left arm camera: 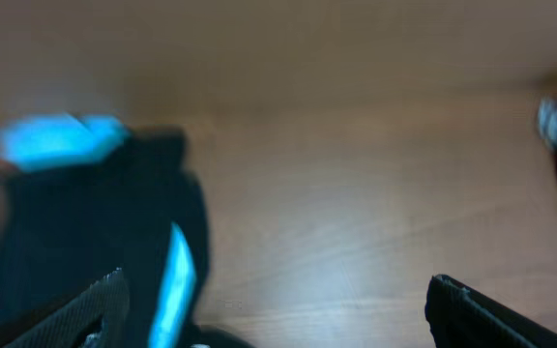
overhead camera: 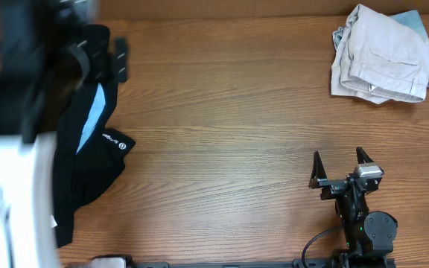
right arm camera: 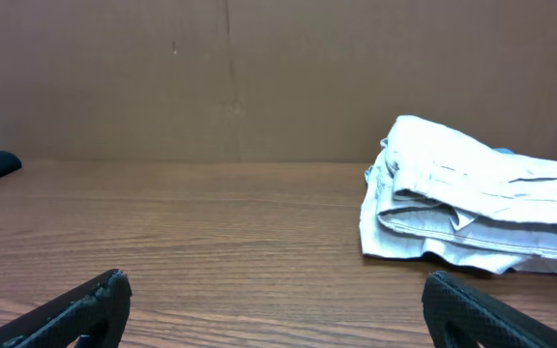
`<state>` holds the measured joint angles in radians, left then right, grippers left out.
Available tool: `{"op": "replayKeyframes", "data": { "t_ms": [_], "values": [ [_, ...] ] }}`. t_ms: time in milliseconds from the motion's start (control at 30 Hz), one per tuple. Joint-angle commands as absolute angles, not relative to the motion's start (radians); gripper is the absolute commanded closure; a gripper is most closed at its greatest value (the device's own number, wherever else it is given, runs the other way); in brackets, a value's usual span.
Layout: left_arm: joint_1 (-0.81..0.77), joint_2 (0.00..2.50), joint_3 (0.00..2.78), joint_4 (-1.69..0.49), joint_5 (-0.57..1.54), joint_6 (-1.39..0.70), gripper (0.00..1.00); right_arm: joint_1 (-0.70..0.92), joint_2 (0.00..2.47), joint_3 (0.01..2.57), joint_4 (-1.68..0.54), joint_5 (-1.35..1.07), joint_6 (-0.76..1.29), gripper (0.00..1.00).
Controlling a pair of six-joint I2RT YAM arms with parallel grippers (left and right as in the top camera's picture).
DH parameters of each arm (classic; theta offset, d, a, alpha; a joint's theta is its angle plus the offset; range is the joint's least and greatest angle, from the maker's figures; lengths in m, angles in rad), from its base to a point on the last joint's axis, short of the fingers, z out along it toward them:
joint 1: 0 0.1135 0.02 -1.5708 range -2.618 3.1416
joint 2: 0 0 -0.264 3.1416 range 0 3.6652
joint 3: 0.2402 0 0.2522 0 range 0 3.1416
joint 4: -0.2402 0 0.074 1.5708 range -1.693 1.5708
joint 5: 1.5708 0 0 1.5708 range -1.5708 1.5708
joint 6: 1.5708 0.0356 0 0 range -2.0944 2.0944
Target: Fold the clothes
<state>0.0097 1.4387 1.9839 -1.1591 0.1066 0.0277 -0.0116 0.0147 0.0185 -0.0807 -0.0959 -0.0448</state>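
The beige shorts (overhead camera: 386, 56) lie folded at the table's far right, on a light-blue piece (overhead camera: 412, 18); they also show in the right wrist view (right arm camera: 472, 193). A black garment (overhead camera: 88, 171) with a small white logo and a light-blue panel lies crumpled at the left. My left gripper (left arm camera: 278, 314) is open and empty, hovering high above the right part of the black garment (left arm camera: 85, 232). In the overhead view the left arm is a blur over that garment. My right gripper (overhead camera: 338, 156) is open and empty near the front edge, pointing toward the shorts, well short of them (right arm camera: 278, 304).
The wooden table (overhead camera: 229, 112) stretches between the two piles. A brown wall (right arm camera: 259, 68) stands behind the far edge. The right arm's base (overhead camera: 367, 231) sits at the front edge.
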Motion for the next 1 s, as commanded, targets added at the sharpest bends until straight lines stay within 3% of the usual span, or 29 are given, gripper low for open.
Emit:
{"op": "replayKeyframes", "data": {
  "t_ms": [0, 433, 633, 767, 867, 967],
  "values": [
    [0.053, 1.242, 1.877, -1.081, 0.007, 0.043, 0.0, -0.007, 0.003, 0.008, -0.076, -0.082, -0.044, 0.0],
    [0.116, 0.546, 1.287, -0.833, -0.046, 0.063, 0.0, -0.007, 0.003, 0.008, -0.076, -0.082, -0.044, 0.0],
    [0.112, 0.377, 0.743, -0.221, 0.137, 0.01, 0.0, -0.007, 0.003, 0.008, -0.076, -0.082, -0.044, 0.0],
    [0.076, 0.36, 0.464, 0.17, 0.146, -0.069, 0.0, -0.007, 0.003, 0.008, -0.076, -0.082, -0.044, 0.0],
    [0.066, 0.355, 0.325, 0.326, 0.146, -0.069, 0.0, -0.007, 0.003, 0.008, -0.076, -0.082, -0.044, 0.0],
    [0.065, 0.334, 0.231, 0.339, 0.109, -0.103, 0.0, -0.007, 0.003, 0.008, -0.076, -0.082, -0.044, 0.0]
  ]
}}
